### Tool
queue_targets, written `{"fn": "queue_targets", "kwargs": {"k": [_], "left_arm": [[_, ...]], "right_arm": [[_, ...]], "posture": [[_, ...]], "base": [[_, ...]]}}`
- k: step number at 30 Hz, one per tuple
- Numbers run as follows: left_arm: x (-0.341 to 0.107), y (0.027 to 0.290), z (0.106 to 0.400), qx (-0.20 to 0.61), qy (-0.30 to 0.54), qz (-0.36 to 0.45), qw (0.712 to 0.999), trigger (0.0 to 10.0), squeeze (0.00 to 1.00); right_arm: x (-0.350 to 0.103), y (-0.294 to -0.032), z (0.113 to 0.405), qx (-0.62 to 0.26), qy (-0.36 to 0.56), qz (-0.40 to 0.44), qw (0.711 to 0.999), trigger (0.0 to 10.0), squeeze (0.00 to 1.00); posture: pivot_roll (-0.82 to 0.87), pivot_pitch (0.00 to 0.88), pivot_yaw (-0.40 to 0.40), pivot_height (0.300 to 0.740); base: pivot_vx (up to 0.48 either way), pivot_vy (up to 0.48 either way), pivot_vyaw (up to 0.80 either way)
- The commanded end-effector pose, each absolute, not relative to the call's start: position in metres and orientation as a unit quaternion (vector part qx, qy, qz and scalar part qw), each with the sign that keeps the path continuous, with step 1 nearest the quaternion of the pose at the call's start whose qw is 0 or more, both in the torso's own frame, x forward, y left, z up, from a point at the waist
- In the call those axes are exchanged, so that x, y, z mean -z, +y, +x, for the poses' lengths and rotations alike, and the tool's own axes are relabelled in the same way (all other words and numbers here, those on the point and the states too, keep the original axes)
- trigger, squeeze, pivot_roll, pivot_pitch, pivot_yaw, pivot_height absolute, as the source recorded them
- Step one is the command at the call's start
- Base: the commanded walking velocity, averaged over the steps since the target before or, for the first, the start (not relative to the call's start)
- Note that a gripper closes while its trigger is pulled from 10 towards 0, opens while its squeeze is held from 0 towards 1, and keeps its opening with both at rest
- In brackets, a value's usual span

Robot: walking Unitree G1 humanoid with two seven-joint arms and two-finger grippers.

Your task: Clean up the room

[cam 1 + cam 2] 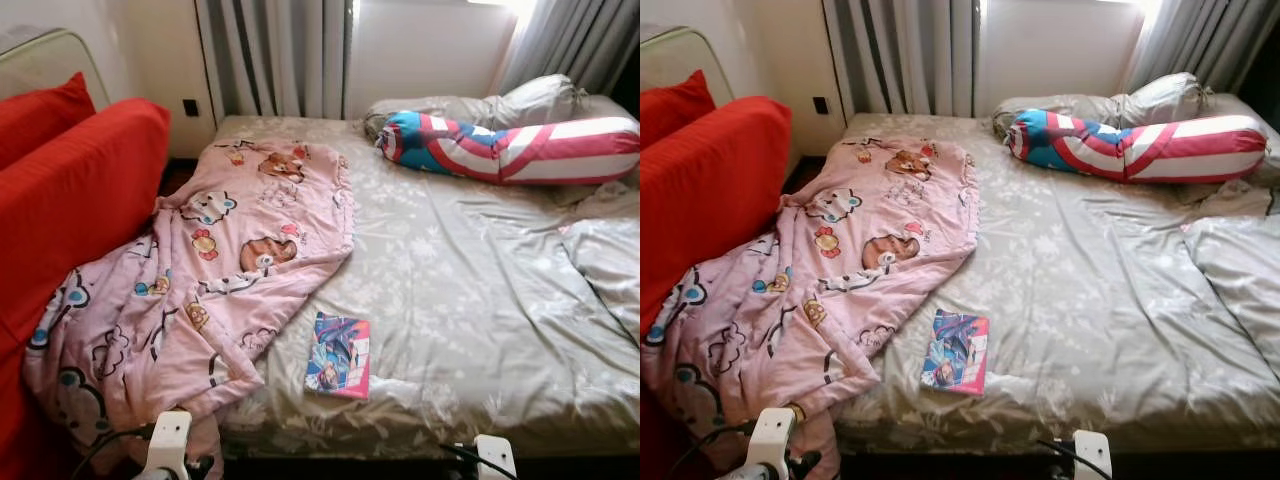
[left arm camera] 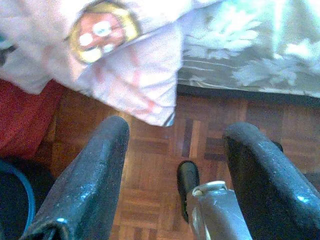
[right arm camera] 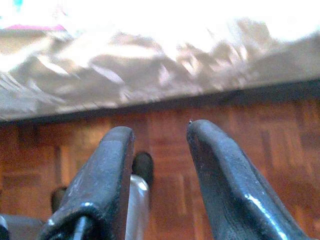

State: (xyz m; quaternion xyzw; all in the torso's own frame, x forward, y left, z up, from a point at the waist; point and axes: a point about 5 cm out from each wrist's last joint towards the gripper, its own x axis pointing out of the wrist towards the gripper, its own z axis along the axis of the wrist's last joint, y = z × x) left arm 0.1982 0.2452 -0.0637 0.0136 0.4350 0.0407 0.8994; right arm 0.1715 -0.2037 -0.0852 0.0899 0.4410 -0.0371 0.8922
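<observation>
A pink cartoon blanket (image 1: 215,270) lies crumpled over the left side of the bed (image 1: 470,290), its lower end hanging off the front left corner. A colourful book (image 1: 338,368) rests flat near the bed's front edge. My left gripper (image 2: 175,130) hangs open over the parquet floor (image 2: 165,150), just below the blanket's hanging corner (image 2: 145,95), with nothing between its fingers. My right gripper (image 3: 160,129) is open too, high above the floor in front of the bed's front edge (image 3: 150,75). Both white wrists (image 1: 168,440) (image 1: 494,455) sit at the lower edge of the eye views.
A red, white and blue bolster (image 1: 510,148) and grey pillows (image 1: 500,100) lie at the head of the bed. A rumpled grey cover (image 1: 605,260) lies at the right. A red sofa with cushions (image 1: 70,190) stands close on the left. Curtains (image 1: 275,55) hang behind.
</observation>
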Motion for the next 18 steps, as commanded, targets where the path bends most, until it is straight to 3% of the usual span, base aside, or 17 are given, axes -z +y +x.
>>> {"fn": "queue_targets", "kwargs": {"k": [1, 11, 18], "left_arm": [[0.065, 0.247, 0.194, -0.051, 0.433, 0.004, 0.9, 10.0, 0.0], [0.064, 0.247, 0.195, -0.056, 0.417, -0.005, 0.907, 10.0, 0.0], [0.063, 0.248, 0.195, -0.066, 0.407, -0.008, 0.911, 10.0, 0.0]], "right_arm": [[0.084, -0.205, 0.171, 0.051, 0.427, 0.098, 0.898, 10.0, 0.0], [0.068, -0.211, 0.185, 0.079, 0.311, 0.066, 0.945, 10.0, 0.0], [0.061, -0.21, 0.19, 0.063, 0.268, 0.053, 0.96, 10.0, 0.0]], "posture": [[0.0, 0.0, -0.013, 0.74], [-0.01, 0.0, -0.012, 0.74], [-0.02, 0.0, -0.018, 0.74]], "base": [[0.0, 0.0, 0.0], [0.0, 0.0, 0.0], [0.0, 0.0, 0.0]]}}
